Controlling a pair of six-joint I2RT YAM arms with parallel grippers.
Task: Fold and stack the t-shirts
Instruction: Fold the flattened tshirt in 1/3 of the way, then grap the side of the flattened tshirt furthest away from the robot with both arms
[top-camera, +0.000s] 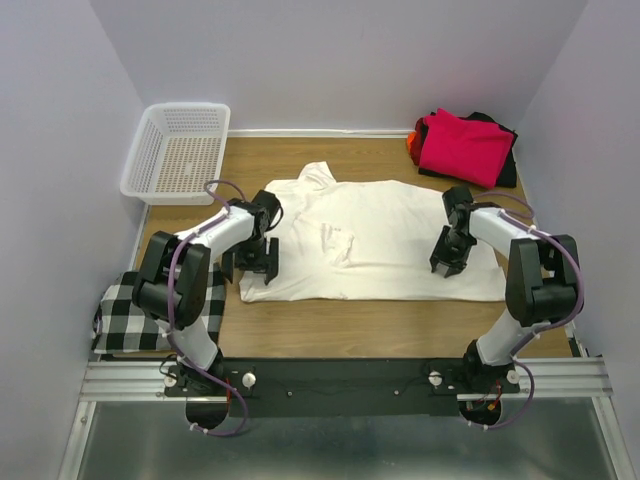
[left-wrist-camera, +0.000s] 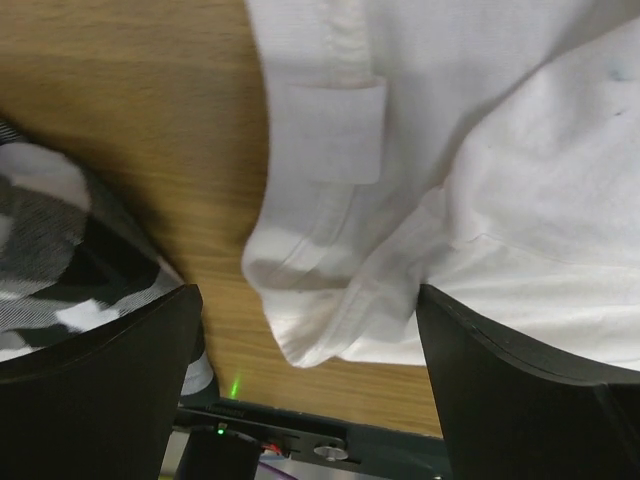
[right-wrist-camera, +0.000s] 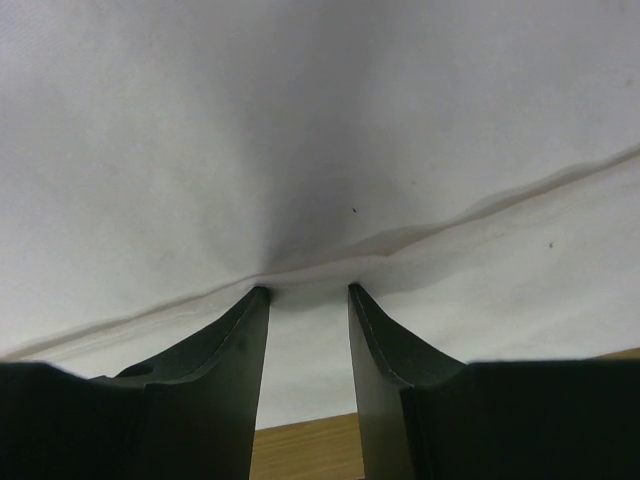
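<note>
**Cream shirt spread flat, one claw part open on it, one claw wide open**

The cream shirt (top-camera: 390, 240) lies spread across the middle of the table (top-camera: 350, 325), collar towards the left, with a small rumple left of its centre.

The right gripper (top-camera: 448, 268) is down on the shirt's right part, near the near edge. In the wrist view its fingers (right-wrist-camera: 210, 370) press into the cloth, still parted: it does not grip the shirt.

The left gripper (top-camera: 254, 272) hangs at the shirt's left edge, over the collar. Its jaws stand wide apart and hold nothing. The collar's edge shows between them.

Beyond the shirt's far right corner, apart from it, is a pile: a folded red shirt (top-camera: 465, 145) on top, a black shirt (top-camera: 505, 165) under it and an orange shirt (top-camera: 412, 140) peeking out at the pile's left.

A white basket (top-camera: 150, 165) sits beyond the cream shirt's far left corner. A checked cloth (top-camera: 120, 310) lies off its near left side.
</note>
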